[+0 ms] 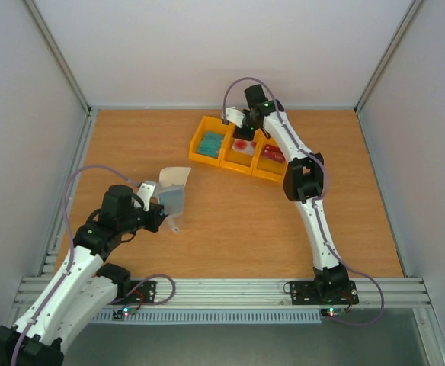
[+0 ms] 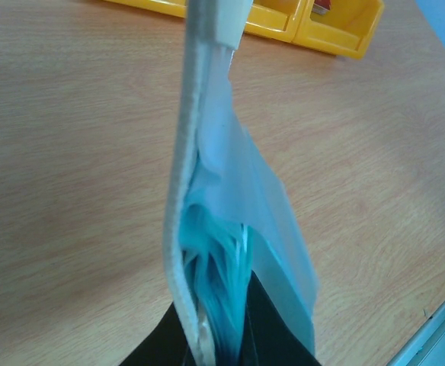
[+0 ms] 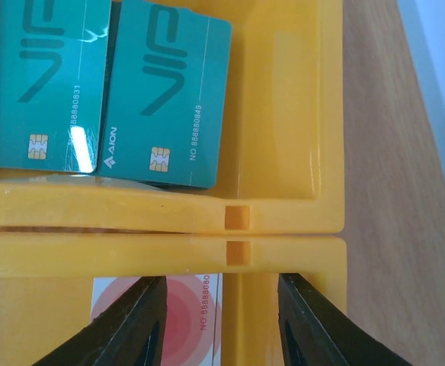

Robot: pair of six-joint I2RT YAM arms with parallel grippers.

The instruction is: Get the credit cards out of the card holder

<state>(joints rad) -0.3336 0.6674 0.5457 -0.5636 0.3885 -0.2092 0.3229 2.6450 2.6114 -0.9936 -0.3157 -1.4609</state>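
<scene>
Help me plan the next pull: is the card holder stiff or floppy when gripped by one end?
Probably semi-floppy: the card holder, pinched at one end by the left gripper, stands up yet its cream cover bows. The inner pockets splay apart, so they likely give when tugged. Likely light: one pinch holds it upright.
</scene>
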